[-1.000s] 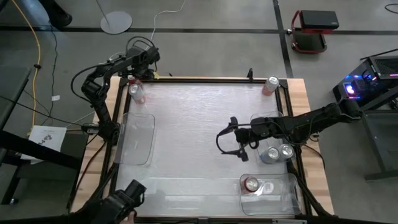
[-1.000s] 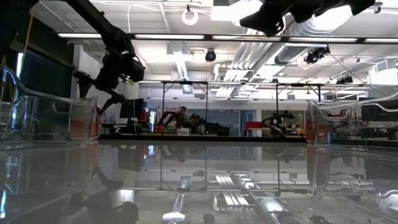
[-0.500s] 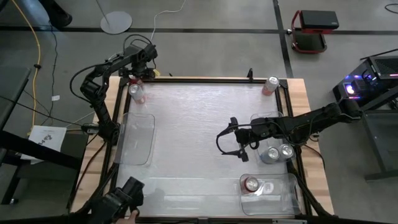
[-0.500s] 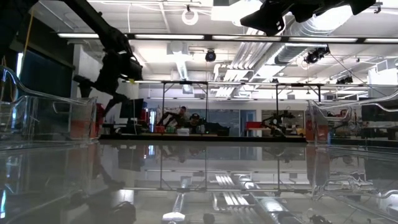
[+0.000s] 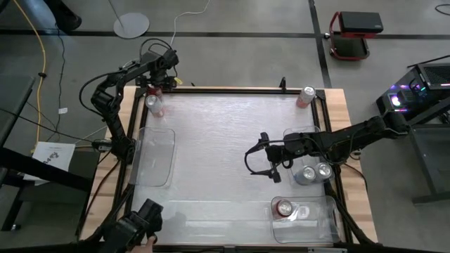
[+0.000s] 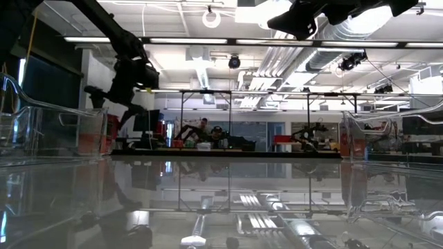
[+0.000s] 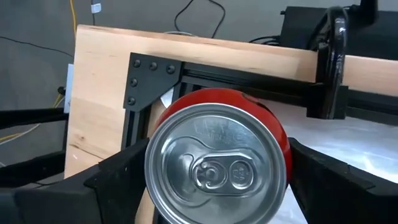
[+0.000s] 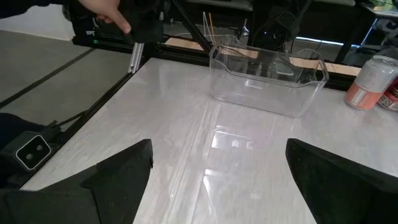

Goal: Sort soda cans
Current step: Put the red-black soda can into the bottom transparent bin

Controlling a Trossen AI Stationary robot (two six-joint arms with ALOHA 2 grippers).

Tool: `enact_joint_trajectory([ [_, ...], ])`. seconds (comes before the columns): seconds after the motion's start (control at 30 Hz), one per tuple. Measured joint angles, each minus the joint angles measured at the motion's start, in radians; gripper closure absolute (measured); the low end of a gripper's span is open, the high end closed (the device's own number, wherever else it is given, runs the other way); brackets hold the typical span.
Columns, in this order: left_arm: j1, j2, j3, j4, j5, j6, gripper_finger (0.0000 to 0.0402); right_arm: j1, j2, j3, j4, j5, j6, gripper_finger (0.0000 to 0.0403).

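Observation:
A red soda can (image 7: 217,124) with a silver top stands at the table's far-left corner, beside a pale pink-white can (image 5: 155,105). My left gripper (image 7: 217,183) hangs open over the red can, one finger on each side of it and apart from it. My right gripper (image 5: 271,163) is open and hovers over the middle-right of the table, touching nothing. Two silver cans (image 5: 314,172) stand in the right clear tray. A red can (image 5: 283,208) sits in the near-right tray. A pink can (image 5: 306,96) stands at the far-right corner.
A clear tray (image 5: 156,156) lies along the left edge, holding nothing. A black frame rail (image 7: 323,74) and a wooden border (image 7: 106,93) run close behind the far-left cans. A person's hand (image 8: 109,12) shows at the table's near-left corner. Bare table (image 5: 218,140) lies between the arms.
My left gripper has shifted slightly toward the table's far-left corner, over the red can. Its fingers have stayed open. My right arm has kept still.

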Motion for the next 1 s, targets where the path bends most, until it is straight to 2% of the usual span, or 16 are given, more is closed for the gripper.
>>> enact_joint_trajectory([
  [0.4,0.0,0.0,0.0,-0.02,0.006,0.046,0.0065,0.0,0.0,0.0,0.012,0.0,0.004,0.0041],
  [0.7,0.0,0.0,0.0,-0.026,0.012,0.062,0.0103,0.0,0.0,0.0,0.012,0.0,0.008,0.0041],
  [1.0,0.0,-0.002,0.0,-0.029,0.016,0.091,0.0108,0.0,0.0,0.0,0.012,0.0,0.012,0.0041],
])
